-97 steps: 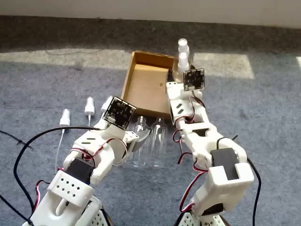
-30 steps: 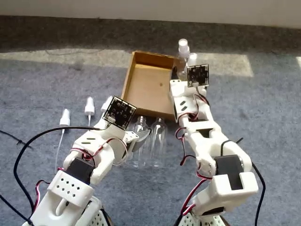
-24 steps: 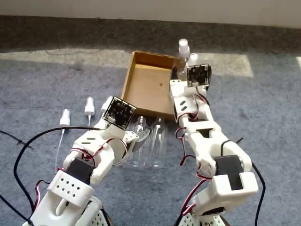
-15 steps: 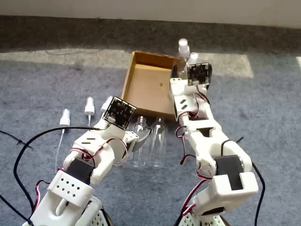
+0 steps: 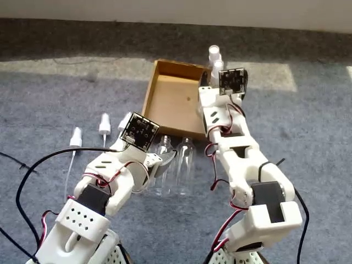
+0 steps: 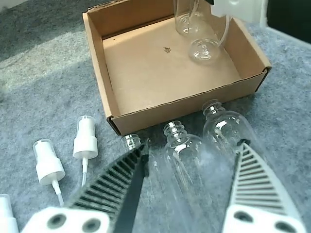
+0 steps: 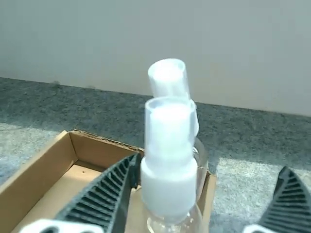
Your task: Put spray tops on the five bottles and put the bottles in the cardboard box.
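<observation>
**Clear the right arm without tipping the capped bottle**

Nearest me, lower centre of the high view, my left gripper (image 6: 193, 148) hangs spread over three bare bottles (image 5: 185, 159) lying just below the box (image 5: 151, 93). At upper centre, my right gripper (image 7: 210, 169) gapes, released, with one jaw just beside a capped bottle (image 7: 169, 155) at the box's far right corner. I'd back straight off, slowly.
</observation>
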Tool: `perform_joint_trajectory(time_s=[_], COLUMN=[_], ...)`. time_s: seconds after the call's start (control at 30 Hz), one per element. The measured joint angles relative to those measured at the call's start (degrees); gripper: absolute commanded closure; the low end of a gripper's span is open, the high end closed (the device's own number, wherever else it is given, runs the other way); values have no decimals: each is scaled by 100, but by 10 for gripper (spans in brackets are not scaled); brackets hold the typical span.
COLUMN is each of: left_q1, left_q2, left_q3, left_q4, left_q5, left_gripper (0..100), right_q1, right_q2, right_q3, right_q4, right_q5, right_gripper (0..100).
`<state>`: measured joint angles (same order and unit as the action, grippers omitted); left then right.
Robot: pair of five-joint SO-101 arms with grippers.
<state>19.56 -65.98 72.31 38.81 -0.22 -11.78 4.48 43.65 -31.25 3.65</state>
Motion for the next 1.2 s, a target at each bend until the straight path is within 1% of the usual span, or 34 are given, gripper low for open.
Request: perform_joint_trajectory(time_s=[0.2,0.33,0.43,0.93,1.1,1.2], left_q1=[0,0,0,0,0,0], left_q2=[0,0,0,0,0,0], left_q3=[0,0,0,0,0,0], left_q4=[0,0,0,0,0,0], left_q5=[0,0,0,0,0,0], left_gripper=[741,740,740,740,740,740], right_q1=[0,0,0,0,0,0], right_q2=[0,0,0,0,0,0], right_q3=[-44,-422,-624,-765,-1231,-1468], right_q4=[53,598,791,853,1530,1679], right_q5=[0,0,0,0,0,0], right_gripper=[632,632,632,632,632,632])
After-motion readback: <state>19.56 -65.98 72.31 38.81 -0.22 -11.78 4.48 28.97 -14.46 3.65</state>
